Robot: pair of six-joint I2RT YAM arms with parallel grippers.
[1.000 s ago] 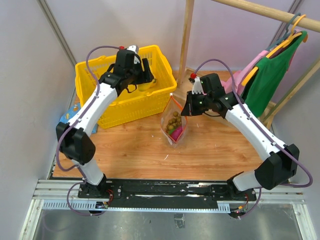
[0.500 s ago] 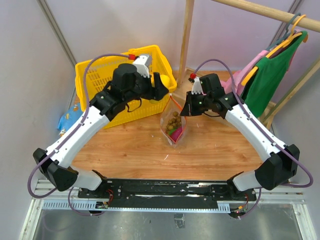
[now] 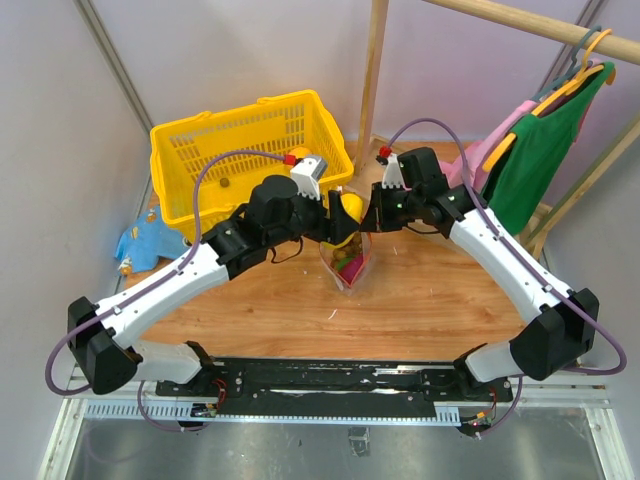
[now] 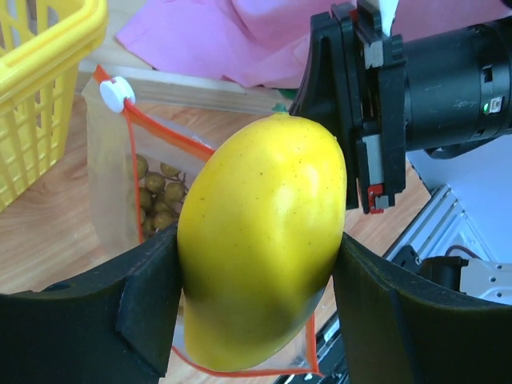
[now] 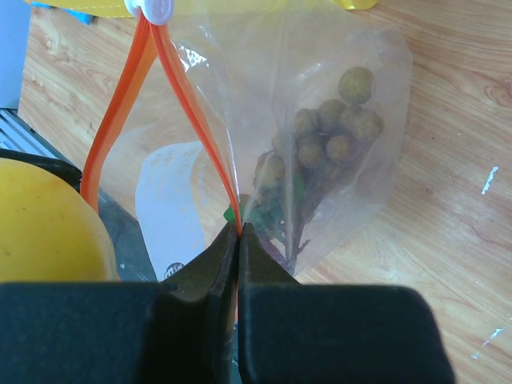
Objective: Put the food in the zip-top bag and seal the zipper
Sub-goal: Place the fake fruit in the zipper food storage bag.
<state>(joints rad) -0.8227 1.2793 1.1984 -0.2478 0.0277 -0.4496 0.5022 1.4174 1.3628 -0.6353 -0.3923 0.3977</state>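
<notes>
My left gripper [image 3: 343,216] [image 4: 260,300] is shut on a yellow-orange fruit [image 3: 351,207] [image 4: 264,240] and holds it just above the open mouth of the zip-top bag [image 3: 351,264] [image 4: 112,192]. My right gripper [image 3: 376,216] [image 5: 240,232] is shut on the bag's red-orange zipper strip [image 5: 192,120], holding the bag upright with its mouth apart. The white slider tab [image 4: 118,94] [image 5: 156,8] sits at the far end of the strip. Olive-brown grapes [image 5: 336,128] [image 4: 156,200] and a purple piece [image 3: 352,268] lie inside the bag.
A yellow basket [image 3: 200,160] stands at the back left, with a blue packet [image 3: 140,240] beside it. A wooden post [image 3: 375,70] rises behind the bag. Pink and green clothes [image 3: 540,150] hang at the right.
My left arm has swung from the basket to the right, carrying the yellow fruit to the bag's mouth. My right gripper has kept its hold on the zipper strip.
</notes>
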